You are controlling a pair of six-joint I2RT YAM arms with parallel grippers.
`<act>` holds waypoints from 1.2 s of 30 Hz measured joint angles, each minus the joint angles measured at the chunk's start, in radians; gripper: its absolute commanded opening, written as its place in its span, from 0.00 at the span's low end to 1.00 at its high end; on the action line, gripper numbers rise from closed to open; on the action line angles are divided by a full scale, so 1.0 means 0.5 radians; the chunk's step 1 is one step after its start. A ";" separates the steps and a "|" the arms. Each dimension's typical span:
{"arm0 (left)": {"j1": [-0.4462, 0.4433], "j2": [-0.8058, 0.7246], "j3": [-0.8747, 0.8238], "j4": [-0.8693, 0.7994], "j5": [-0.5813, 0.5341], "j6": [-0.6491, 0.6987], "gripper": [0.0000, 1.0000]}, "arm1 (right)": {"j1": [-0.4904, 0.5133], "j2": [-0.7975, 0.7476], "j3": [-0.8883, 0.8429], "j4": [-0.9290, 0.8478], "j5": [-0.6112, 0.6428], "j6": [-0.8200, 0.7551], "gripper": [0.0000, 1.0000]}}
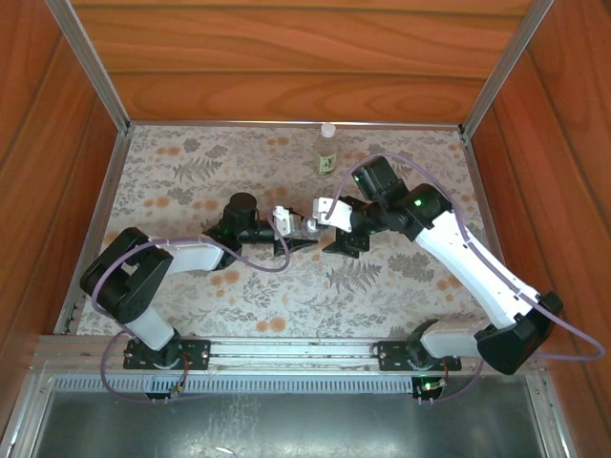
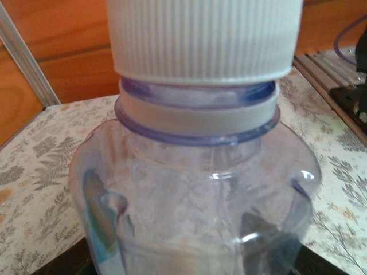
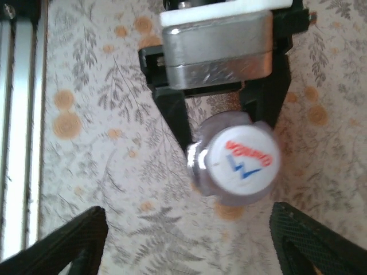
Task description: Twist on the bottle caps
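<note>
The bluish-lilac clear bottle (image 2: 195,195) is held up above the middle of the table with my left gripper (image 1: 294,235) shut on its body. A ribbed white cap (image 2: 200,40) sits on its neck. In the right wrist view I look down on that cap (image 3: 243,162), which has red and blue print on top, with the left gripper's dark fingers (image 3: 178,123) on either side of the bottle. My right gripper (image 3: 189,246) is open just beside the cap, its fingers wide apart and touching nothing. The labelled bottle (image 1: 326,153) stands at the back, a pale cap on top.
The floral tablecloth (image 1: 191,172) covers the table. Wooden walls with metal corner rails (image 1: 95,76) close in three sides. An aluminium rail (image 1: 286,348) with the arm bases runs along the near edge.
</note>
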 measured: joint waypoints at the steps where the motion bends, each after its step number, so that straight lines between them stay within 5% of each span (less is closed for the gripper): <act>1: -0.007 -0.014 0.000 -0.047 -0.005 0.028 0.50 | 0.001 0.026 0.027 -0.014 0.014 -0.034 0.62; 11: -0.024 -0.053 -0.002 -0.337 -0.069 0.179 0.50 | 0.041 0.195 0.149 -0.072 0.021 -0.150 0.57; 36: -0.037 -0.053 -0.002 -0.409 -0.088 0.198 0.50 | 0.089 0.342 0.151 -0.063 0.012 -0.159 0.42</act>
